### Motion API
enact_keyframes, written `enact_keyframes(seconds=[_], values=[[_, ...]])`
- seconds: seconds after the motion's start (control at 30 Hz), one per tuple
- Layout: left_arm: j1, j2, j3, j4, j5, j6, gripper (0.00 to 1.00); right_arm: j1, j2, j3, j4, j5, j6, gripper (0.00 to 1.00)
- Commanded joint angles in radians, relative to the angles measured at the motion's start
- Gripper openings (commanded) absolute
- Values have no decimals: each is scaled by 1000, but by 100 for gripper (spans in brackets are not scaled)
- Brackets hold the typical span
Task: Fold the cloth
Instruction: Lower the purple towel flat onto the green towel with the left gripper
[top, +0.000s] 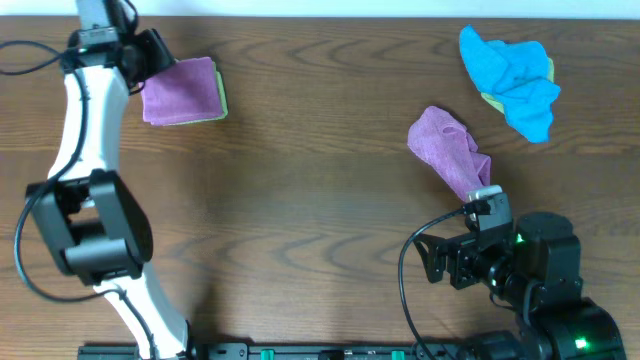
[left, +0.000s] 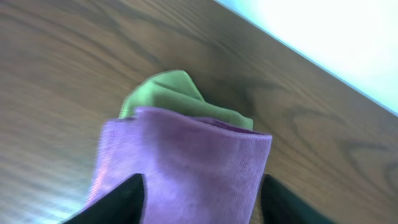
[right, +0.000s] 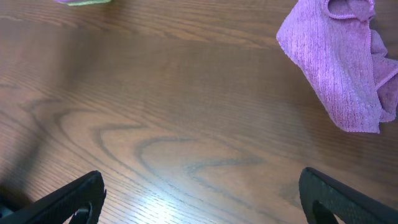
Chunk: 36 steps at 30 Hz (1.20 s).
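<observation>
A folded purple cloth (top: 180, 90) lies on a green cloth (top: 222, 98) at the back left of the table. My left gripper (top: 152, 58) is at its left edge. In the left wrist view its fingers (left: 199, 199) are spread on either side of the purple cloth (left: 186, 155), with the green cloth (left: 168, 93) showing beyond. A crumpled purple cloth (top: 450, 150) lies right of centre and also shows in the right wrist view (right: 342, 68). My right gripper (top: 440, 262) is open and empty (right: 202, 193), high over bare wood in front of that cloth.
A crumpled blue cloth (top: 512, 75) lies at the back right on a bit of yellow-green cloth (top: 490, 100). The table (top: 300, 200) is dark wood. A black cable (top: 405, 290) loops near the right arm's base.
</observation>
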<state>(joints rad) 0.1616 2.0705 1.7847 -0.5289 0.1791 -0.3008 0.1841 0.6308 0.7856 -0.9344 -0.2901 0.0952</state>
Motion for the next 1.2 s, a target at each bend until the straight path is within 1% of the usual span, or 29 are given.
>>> enact_keyframes(seconds=[0.0,0.07,0.1,0.13,0.2,0.3,0.43,0.5,0.73,1.07,1.17], values=[[-31,68,18,35,23,-40,47,-7,-3,-5,-2,-5,9,99],[-45,100,18,74,23,-72,39,-7,-3,-5,-2,-5,9,99],[-48,111,18,87,24,-85,38,-7,-3,-5,-2,-5,9,99],[-52,122,18,98,23,-99,34,-7,-3,-5,-2,-5,9,99],[-58,143,18,118,21,-108,29,-7,-3,-5,-2,-5,9,99],[-60,167,18,137,12,-108,25,-7,-3,-5,-2,-5,9,99],[-60,195,18,140,-36,-118,23,-7,-3,-5,-2,-5,9,99],[-60,209,18,150,-59,-119,23,-7,-3,-5,-2,-5,9,99],[-60,259,18,206,-61,-128,22,-7,-3,-5,-2,-5,9,99],[-59,286,18,222,-101,-134,23,-7,-3,-5,-2,-5,9,99],[-58,279,19,214,-72,-132,28,-7,-3,-5,-2,-5,9,99]])
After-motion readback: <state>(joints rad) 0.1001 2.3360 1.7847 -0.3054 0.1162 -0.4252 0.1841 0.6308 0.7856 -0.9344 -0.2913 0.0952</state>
